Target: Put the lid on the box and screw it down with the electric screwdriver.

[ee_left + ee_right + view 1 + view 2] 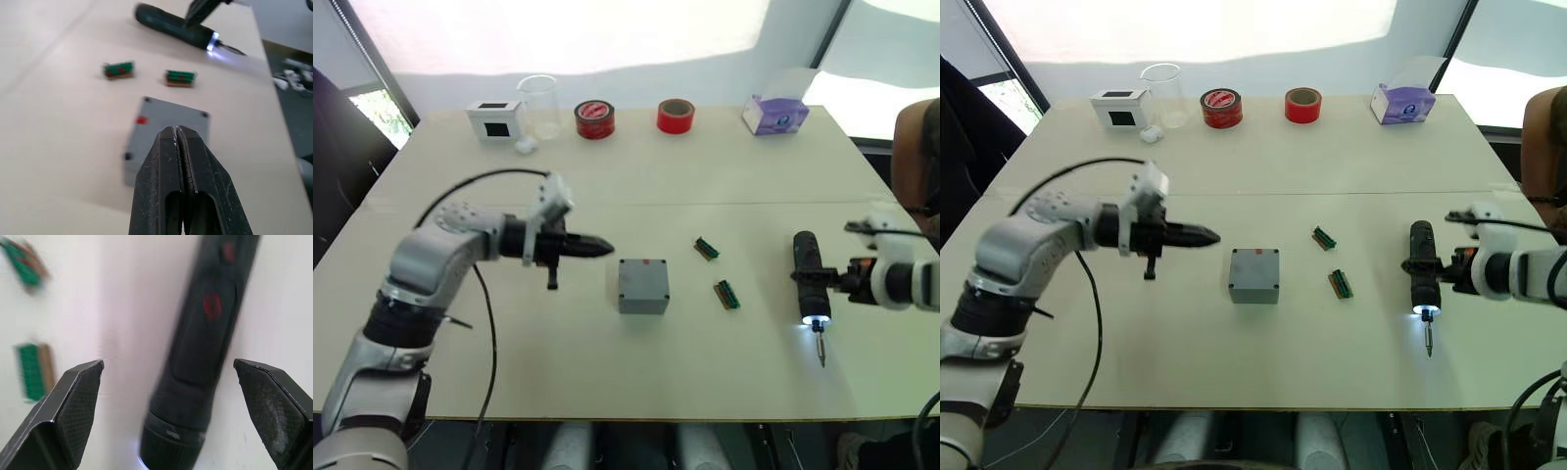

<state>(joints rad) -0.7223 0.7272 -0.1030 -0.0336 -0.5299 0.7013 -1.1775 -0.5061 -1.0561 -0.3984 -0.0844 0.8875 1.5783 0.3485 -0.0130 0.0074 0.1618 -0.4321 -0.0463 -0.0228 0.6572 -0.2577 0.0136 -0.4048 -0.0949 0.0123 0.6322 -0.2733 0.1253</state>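
The right gripper [168,406] is straddling the electric screwdriver [809,281] with fingers spread wide on either side of the black barrel, which is lying on the worktop [607,196] with its lit bit end pointing toward the robot, while the left gripper [597,246], fingers pressed together, is hovering beside the lidded grey box [643,285].

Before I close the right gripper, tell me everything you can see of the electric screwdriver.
The electric screwdriver is a thick black pen-shaped cylinder with red marks on its body, lying flat on the pale table to the right of the two green connector strips. Its thin metal bit points toward the near edge, and a light glows white at the collar. The right gripper is open, with one finger on each side of the body; no contact is visible in the right wrist view.
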